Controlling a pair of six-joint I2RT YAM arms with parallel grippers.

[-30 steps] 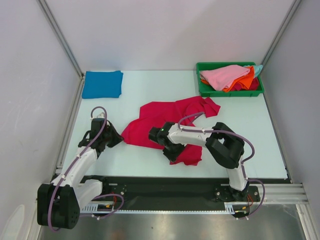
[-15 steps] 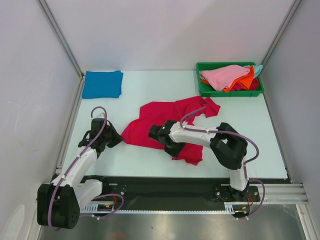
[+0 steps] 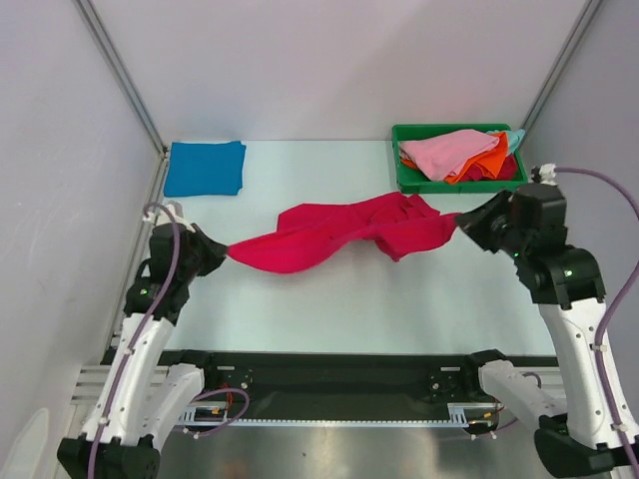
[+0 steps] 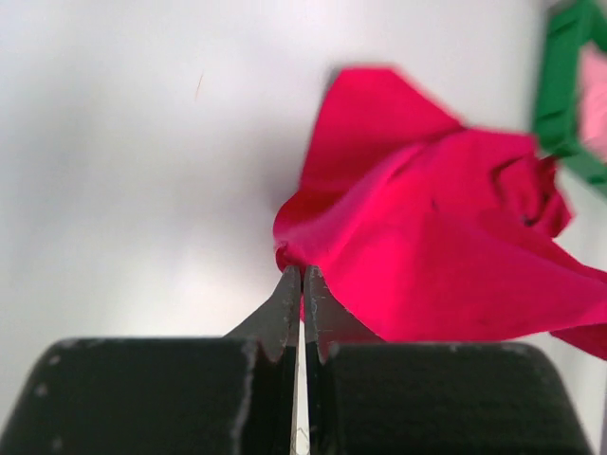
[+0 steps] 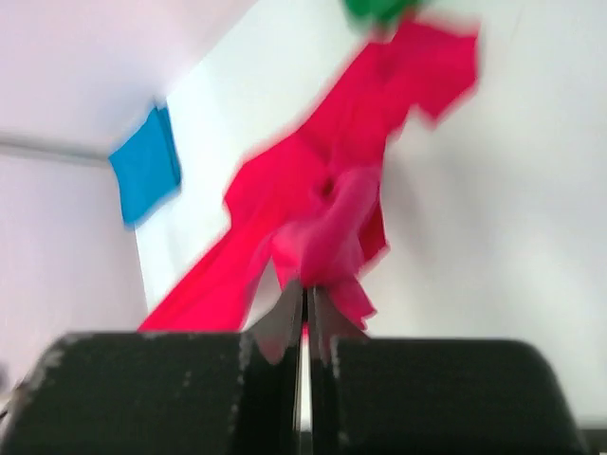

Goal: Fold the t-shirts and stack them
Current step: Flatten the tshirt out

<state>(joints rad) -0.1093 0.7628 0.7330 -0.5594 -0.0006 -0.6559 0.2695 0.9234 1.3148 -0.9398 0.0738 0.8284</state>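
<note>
Crimson t-shirt (image 3: pixel 339 235) is stretched left to right across the middle of the table (image 3: pixel 329 309). My left gripper (image 3: pixel 222 251) is clamped tight on its left end. My right gripper (image 3: pixel 462 228) is clamped tight on its right end, near the green bin (image 3: pixel 409 181).

Nothing can be read in any view. The crimson t-shirt (image 3: pixel 329 235) is plain cloth with no print or label, and the green bin (image 3: pixel 439 188) behind it bears no lettering. Any marks on the black base rail (image 3: pixel 339 384) in front of the shirt are too small to tell.
</note>
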